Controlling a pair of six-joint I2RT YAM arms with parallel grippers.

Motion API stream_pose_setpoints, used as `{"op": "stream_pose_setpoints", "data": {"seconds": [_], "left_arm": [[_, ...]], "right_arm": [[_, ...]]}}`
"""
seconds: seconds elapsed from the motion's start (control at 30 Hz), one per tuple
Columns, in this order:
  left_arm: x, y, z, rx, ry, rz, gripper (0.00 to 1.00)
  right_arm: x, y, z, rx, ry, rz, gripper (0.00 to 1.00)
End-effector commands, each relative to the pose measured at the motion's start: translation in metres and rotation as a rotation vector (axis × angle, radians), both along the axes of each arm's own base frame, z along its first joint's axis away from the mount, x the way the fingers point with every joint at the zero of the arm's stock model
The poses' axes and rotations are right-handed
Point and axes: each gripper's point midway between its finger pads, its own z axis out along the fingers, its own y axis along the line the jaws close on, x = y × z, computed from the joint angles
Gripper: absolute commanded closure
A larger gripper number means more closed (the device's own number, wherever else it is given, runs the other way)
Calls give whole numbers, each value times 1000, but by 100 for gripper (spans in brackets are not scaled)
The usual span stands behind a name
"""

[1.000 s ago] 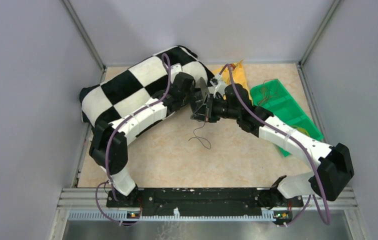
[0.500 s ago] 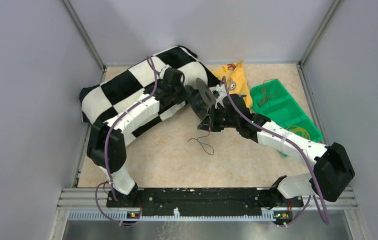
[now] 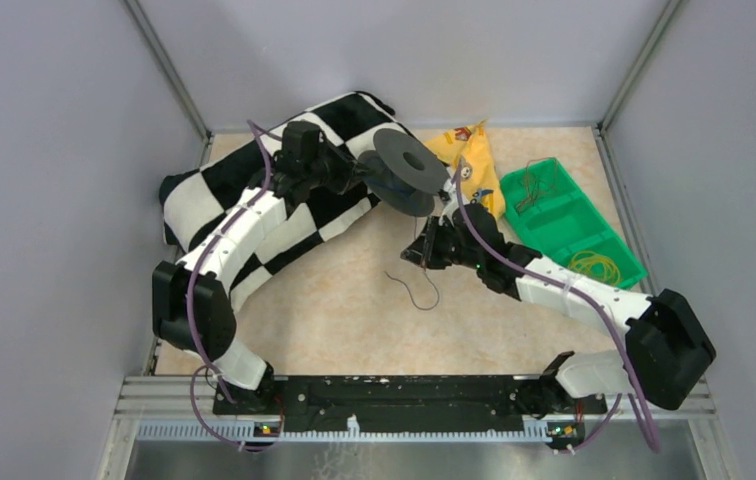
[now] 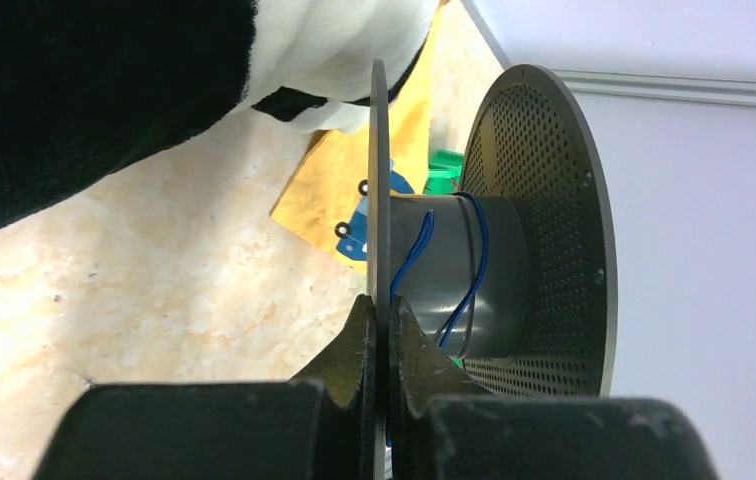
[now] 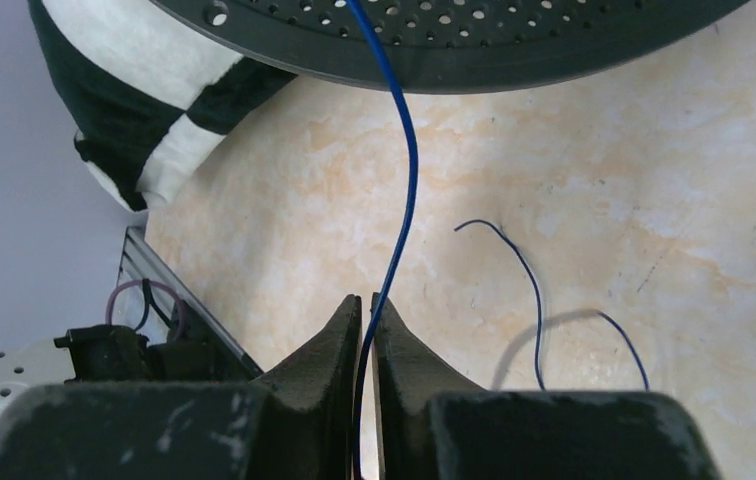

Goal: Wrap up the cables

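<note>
A dark grey spool (image 3: 409,170) hangs above the table at the back centre. My left gripper (image 3: 359,172) is shut on the edge of its near flange (image 4: 378,180), the fingertips (image 4: 362,312) pinching the thin disc. A few turns of thin blue cable (image 4: 479,250) lie round the core. From the spool the cable (image 5: 406,170) runs down between the nearly closed jaws of my right gripper (image 5: 366,298), which sits low just in front of the spool (image 3: 424,250). The cable's loose end (image 3: 416,290) curls on the table below.
A black-and-white checkered cushion (image 3: 244,185) lies at the back left under the left arm. A yellow bag (image 3: 476,155) lies behind the spool. The green tray (image 3: 564,210) at the right holds more thin cables (image 3: 529,182) and yellow loops (image 3: 594,265).
The left arm has moved up, lifting the spool and turning it flatter. The right gripper has drawn away toward the front, and the cable's loose end has shifted slightly right.
</note>
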Motion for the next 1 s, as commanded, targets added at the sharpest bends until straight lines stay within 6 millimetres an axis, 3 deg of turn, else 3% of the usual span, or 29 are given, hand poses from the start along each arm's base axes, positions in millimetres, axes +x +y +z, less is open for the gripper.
{"op": "stream_pose_setpoints", "data": {"seconds": [0.0, 0.17, 0.47, 0.53, 0.57, 0.6, 0.77, 0.97], "left_arm": [[-8, -14, 67, -171, -123, -75, 100], [-12, -13, 78, -190, -145, -82, 100], [-14, -3, 99, -208, -182, -74, 100], [-14, 1, 105, -203, -195, -67, 100], [-13, 3, 108, -198, -199, -61, 100], [-13, 6, 112, -194, -206, -55, 100], [-15, 12, 127, -201, -239, -36, 100], [-15, 13, 147, -222, -265, -31, 100]], "right_arm": [[20, -4, 35, 141, -120, -94, 89], [29, -8, 41, 208, -191, -124, 65], [38, -23, 28, 169, -297, -174, 50], [39, -33, 20, 130, -321, -205, 34], [38, -38, 18, 115, -341, -210, 15], [36, -42, 15, 97, -369, -207, 3], [24, -61, 21, 64, -511, -185, 1], [16, -74, 7, 164, -491, -271, 1]]}}
